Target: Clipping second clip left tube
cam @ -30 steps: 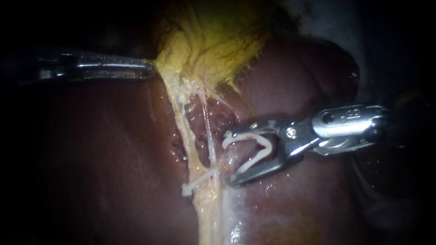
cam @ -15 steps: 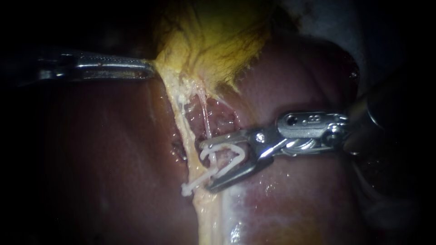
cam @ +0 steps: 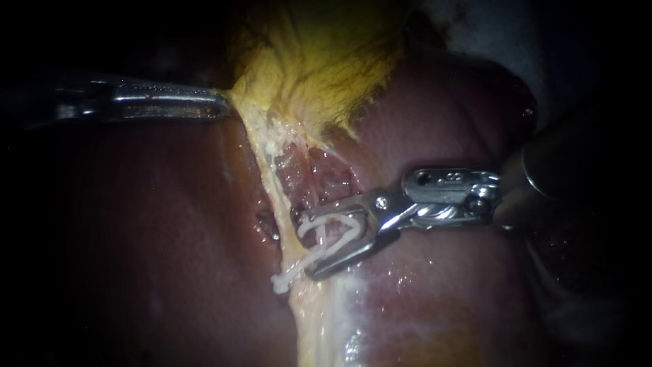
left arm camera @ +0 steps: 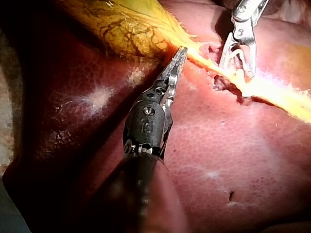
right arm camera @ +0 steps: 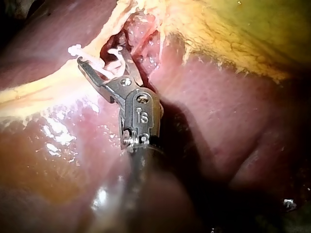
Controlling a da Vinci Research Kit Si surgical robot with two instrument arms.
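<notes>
Nearest the endoscope, along the lower centre of the frame, a pale yellow band of tissue [cam: 314, 326] runs up over the wet, dark red liver [cam: 170, 238]. Just above it, at the centre of the frame, sit two white clips. One, the fastened clip [cam: 284, 279], lies pinched flat across the band's edge, slanting down to the left. The other, the open clip [cam: 343, 241], sits just above and to the right of it, its two arms spread in a V.

It is carried by my right instrument [cam: 304, 247], whose shaft comes in from the right edge. The tool's two jaws stand wide apart, yet each presses on an arm of the open clip, so the tool is gripping that clip. A single thin pale strand passes upright between the clip's arms, but the tube, the thicker pale yellow strand just left of the open clip, is not yet between them. In the right wrist view the fastened clip lies just beside the tip of one jaw.

Farther back, at the upper left, my left instrument [cam: 227, 103] reaches in level from the left edge. Its tool is clamped on the edge of the gallbladder [cam: 319, 61], where the yellow tissue comes to a point at the jaw tips. The two instruments are well apart. Farthest, the gallbladder fills the upper centre, yellow with dark branching lines.
</notes>
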